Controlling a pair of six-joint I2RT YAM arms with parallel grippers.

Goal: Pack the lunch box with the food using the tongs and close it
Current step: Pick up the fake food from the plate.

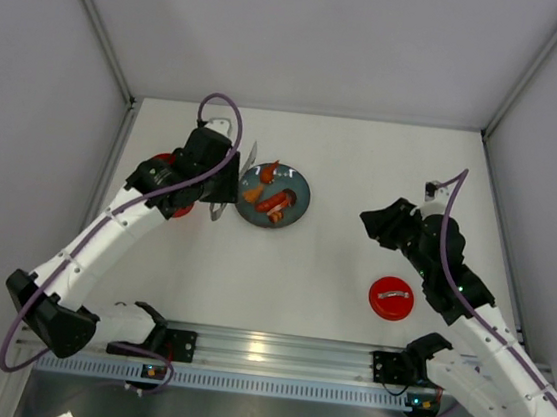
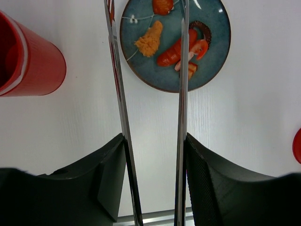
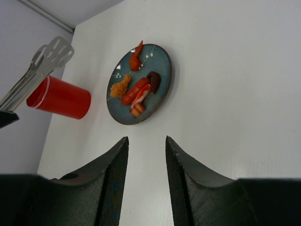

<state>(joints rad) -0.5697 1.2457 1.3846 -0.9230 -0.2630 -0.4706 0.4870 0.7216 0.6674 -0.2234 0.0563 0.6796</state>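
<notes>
Left end effector clamped on slim shiny metal tongs, right end effector apart, round blue plate

I'm not finding any readable text, label, brand, number or sign in the three views. I'm seeing thin white marks on the plate, and they're looking like a painted sprig, not letters. The grey strip on the red lid is coming through too small to tell whether anything is printed on it.
</notes>
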